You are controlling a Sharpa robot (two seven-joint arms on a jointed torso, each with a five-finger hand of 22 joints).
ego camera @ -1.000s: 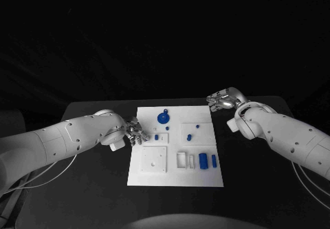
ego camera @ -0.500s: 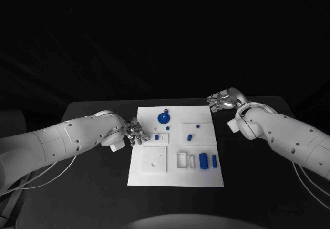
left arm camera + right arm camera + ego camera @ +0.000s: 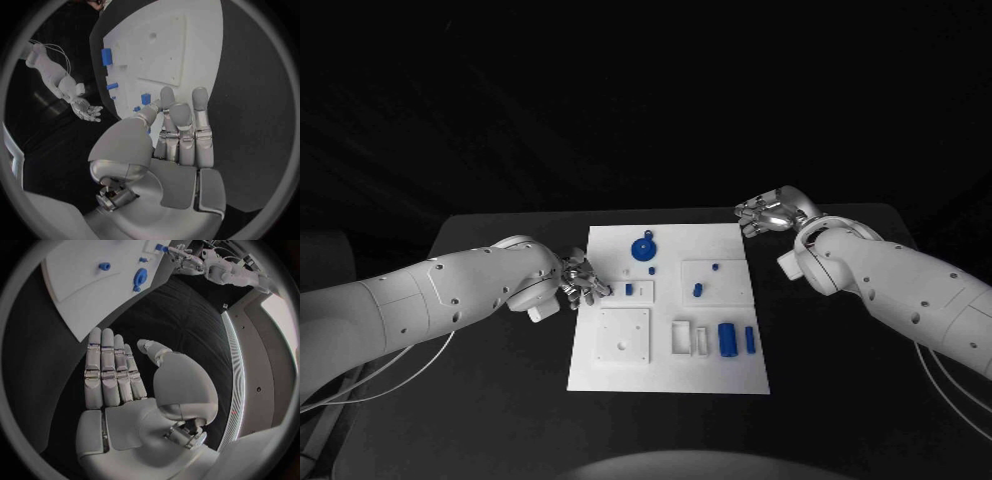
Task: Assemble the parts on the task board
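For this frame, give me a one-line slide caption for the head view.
Two silver hands, left and right, flank the white task board dotted with small blue parts.

— Head view: looking down from above, well back from both hands, task board between them.
— Wrist views: close behind each palm, facing along the fingers; both share the board beyond the fingertips.
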